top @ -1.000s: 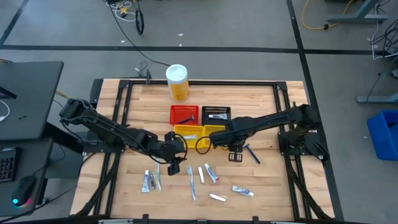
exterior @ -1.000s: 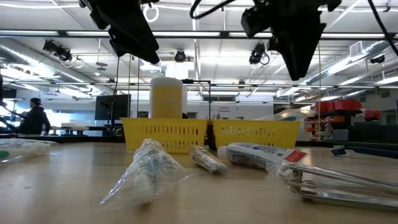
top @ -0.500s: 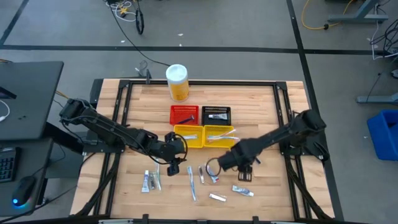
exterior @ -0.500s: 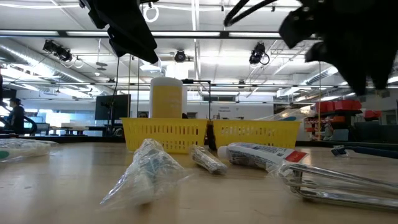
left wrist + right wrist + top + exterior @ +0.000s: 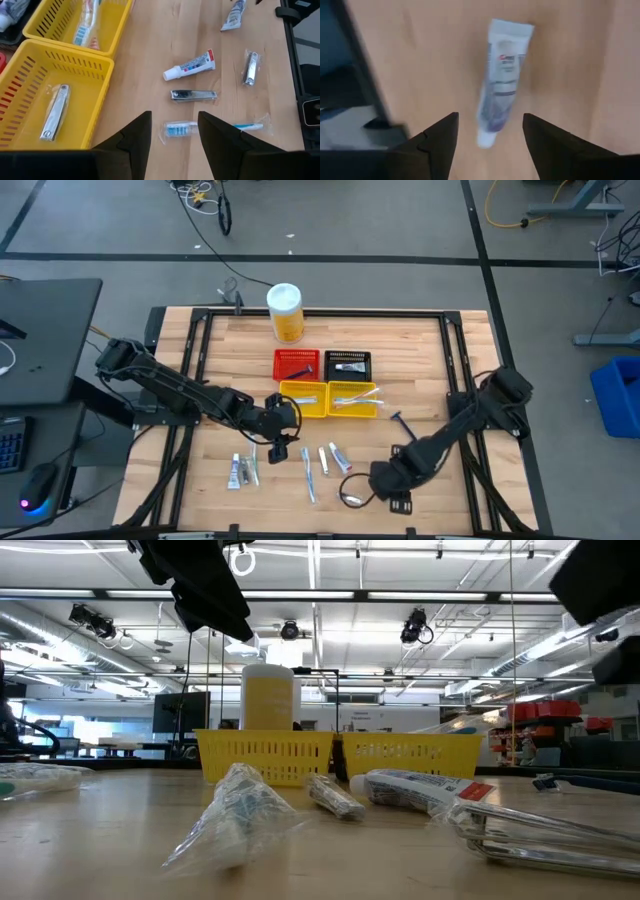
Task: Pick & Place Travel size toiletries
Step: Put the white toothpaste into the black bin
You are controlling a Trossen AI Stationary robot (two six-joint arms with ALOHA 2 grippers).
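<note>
right pincer [image 5: 490,137] spread, tube [image 5: 502,82] blurred, markings unreadable

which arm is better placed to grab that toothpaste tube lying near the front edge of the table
The right. Its hand hangs open directly over the toothpaste tube, which lies loose on the table between its fingers' line. The left hand hovers open farther off, by the yellow baskets.

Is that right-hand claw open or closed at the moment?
Open. The right gripper has its two dark fingers spread apart, with a white toothpaste tube lying on the table beyond them.
</note>
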